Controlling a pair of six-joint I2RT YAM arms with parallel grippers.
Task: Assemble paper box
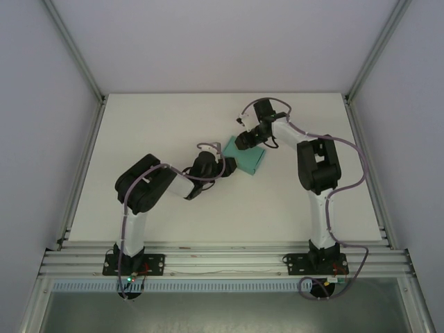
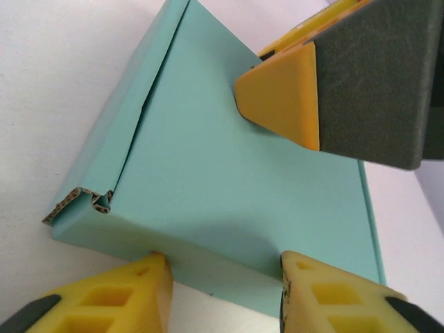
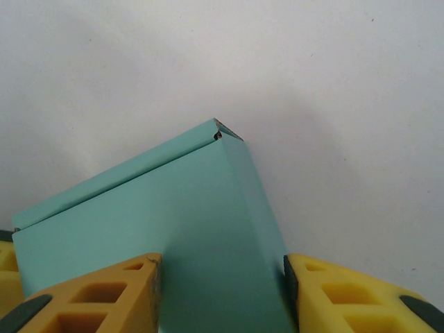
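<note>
1. Top view: a white table (image 1: pixel 159 125) takes up the middle of the frame. It is plain and matte and closed in by pale grey walls (image 1: pixel 35 104) at left, right and back.
2. Aluminium posts (image 1: pixel 73 48) run from the table's far corners out to the upper left and upper right of the frame.
3. A ribbed aluminium rail (image 1: pixel 222 260) crosses the bottom of the frame, and both arm bases are bolted onto it. The left arm base (image 1: pixel 132 263) is at lower left and the right arm base (image 1: pixel 316 262) at lower right, with purple cables trailing off both.
4. The paper box (image 1: pixel 253 161) is teal card folded into a flat rectangular box. It lies flat on the table just right of frame centre, turned at an angle.
5. The left gripper (image 1: pixel 229 166) is at the box's left edge. In the left wrist view its (image 2: pixel 223 257) jaws stand partway apart at the bottom of the frame. Both yellow tips are against the side wall of the box (image 2: pixel 229 173), with no clamp visible.
6. The same view shows a raw corrugated edge (image 2: pixel 62 208) at the box's left corner and white table (image 2: pixel 55 69) at upper left.
7. The right gripper (image 1: pixel 243 142) is over the box's upper-left part. One of its fingers (image 2: pixel 281 94) sits tip-down on the top face.
8. In the right wrist view the right gripper (image 3: pixel 218 260) has its jaws partway apart. One tip is over the top of the box (image 3: pixel 201 229) and the other is at its right edge.
9. Above the box is white table (image 3: pixel 312 83) with soft grey shadows.
</note>
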